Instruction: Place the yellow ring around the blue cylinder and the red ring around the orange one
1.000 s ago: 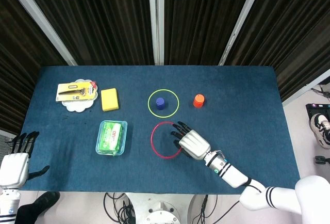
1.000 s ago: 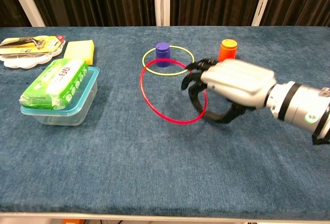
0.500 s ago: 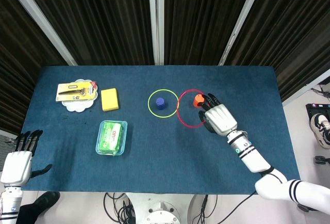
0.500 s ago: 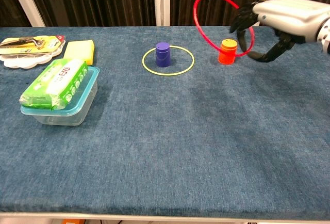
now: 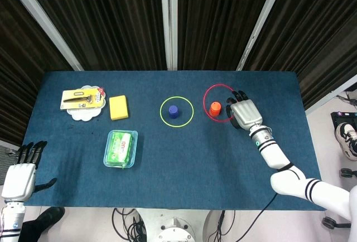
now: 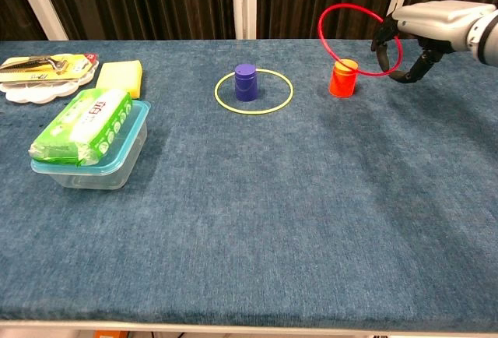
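Right hand [image 6: 436, 26] is gripping the red ring [image 6: 359, 40]; chest view shows it tilted in the air above the orange cylinder [image 6: 341, 78], head view doesn't. Left hand [image 5: 19, 170] is hanging open off the table [image 5: 167, 169], head view only.

Head view: we look almost straight down from high above, taking in the whole blue table [image 5: 268, 147], the dark curtains beyond its far edge and some floor at the sides.
Chest view: we look from low at the near edge, facing across the table [image 6: 257, 221] toward the curtains, much nearer the cloth.
Shared ground: we see the blue cylinder [image 5: 173, 110] [image 6: 246, 82], orange cylinder [image 5: 215, 108] [image 6: 342, 78] and right hand [image 5: 245, 114] [image 6: 424, 33] in both.
Head view only: our left hand [image 5: 19, 169], off the near-left corner.
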You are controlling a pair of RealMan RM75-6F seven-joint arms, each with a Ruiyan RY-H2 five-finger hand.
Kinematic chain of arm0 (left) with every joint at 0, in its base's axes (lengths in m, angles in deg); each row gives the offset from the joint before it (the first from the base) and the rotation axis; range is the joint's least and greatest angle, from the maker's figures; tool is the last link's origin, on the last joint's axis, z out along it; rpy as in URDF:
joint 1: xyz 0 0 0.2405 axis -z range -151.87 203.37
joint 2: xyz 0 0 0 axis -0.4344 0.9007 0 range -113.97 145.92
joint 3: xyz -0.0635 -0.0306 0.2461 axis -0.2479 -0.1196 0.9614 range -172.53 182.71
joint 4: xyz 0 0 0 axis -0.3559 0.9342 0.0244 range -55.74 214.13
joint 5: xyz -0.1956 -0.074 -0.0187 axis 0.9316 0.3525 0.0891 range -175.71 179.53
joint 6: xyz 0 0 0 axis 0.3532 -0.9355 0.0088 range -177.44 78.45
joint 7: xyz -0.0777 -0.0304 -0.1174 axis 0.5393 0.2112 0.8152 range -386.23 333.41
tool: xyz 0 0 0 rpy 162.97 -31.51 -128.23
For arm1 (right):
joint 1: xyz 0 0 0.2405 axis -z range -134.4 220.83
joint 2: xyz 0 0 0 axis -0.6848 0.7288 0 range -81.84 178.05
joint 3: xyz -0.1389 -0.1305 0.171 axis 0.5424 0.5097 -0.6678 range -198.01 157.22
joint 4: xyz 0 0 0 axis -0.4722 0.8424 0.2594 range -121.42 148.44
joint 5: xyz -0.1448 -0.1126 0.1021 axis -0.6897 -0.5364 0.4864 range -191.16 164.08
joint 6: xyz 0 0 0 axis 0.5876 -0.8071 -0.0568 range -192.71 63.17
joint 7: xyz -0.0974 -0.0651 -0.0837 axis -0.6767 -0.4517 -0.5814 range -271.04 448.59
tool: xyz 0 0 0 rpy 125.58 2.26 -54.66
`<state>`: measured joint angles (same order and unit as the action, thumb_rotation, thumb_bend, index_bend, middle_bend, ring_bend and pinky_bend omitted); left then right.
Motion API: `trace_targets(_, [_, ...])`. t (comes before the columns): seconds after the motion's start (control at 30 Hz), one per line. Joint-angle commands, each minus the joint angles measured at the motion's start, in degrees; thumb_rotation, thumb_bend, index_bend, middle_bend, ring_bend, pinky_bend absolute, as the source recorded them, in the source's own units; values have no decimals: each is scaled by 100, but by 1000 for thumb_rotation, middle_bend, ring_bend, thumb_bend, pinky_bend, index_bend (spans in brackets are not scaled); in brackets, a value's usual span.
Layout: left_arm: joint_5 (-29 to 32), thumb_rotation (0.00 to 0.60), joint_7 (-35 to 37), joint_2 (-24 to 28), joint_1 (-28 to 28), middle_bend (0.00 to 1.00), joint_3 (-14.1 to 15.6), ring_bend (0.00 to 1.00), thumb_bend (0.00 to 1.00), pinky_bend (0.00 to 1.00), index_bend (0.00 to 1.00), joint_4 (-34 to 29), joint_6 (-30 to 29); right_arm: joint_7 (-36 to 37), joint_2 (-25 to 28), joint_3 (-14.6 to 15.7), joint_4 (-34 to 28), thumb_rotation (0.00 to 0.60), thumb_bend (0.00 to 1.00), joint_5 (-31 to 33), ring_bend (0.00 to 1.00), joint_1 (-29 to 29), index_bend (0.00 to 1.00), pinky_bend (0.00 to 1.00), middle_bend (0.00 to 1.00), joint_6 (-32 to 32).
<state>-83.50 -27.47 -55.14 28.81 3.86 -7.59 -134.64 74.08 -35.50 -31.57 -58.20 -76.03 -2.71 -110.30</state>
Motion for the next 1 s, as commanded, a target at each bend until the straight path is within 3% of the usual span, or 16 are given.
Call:
trace_targets(0.03, [19,600,0,6,-9,49,-1,0,95,0,57,-6,-2,-83,-151,-49,176,600,273,144,0,-105,610,0,212,110])
trace_targets(0.13, [33,600,-3,8,-9,50,-2,0,95,0,56,-7,8,-113,-201,-59,209,600,93,216,0,-130,554,0,203,119])
trace_targets(0.2, [35,600,-7,7,-2,49,-3,0,94,0,56,-7,21,-127,-197,-61,200,600,40,236,0,-133,531,0,200,107])
trace_targets(0.5, [20,600,-2,3,28,50,-14,0,95,0,57,1,37,-53,49,-95,-157,600,4,208,0,1,463,0,195,-181])
trace_targets(0.67, [50,600,54,-12,2,49,-21,0,94,0,56,51,9,154,562,42,-978,600,37,-433,13,601,376,3,244,-1308])
trace_targets(0.77, [52,600,79,-26,8,49,-39,0,94,0,57,82,-1,393,869,238,-1499,600,107,-963,99,1195,325,115,280,-2301])
trace_targets(0.83, [33,600,72,-24,17,49,-52,0,94,0,56,83,-24,549,1111,433,-1852,600,142,-1278,105,1648,291,152,275,-2930])
trace_targets(1.0, [4,600,20,-15,38,49,-105,0,94,0,57,59,-92,807,1526,912,-2358,600,150,-1812,24,2651,183,83,196,-4144])
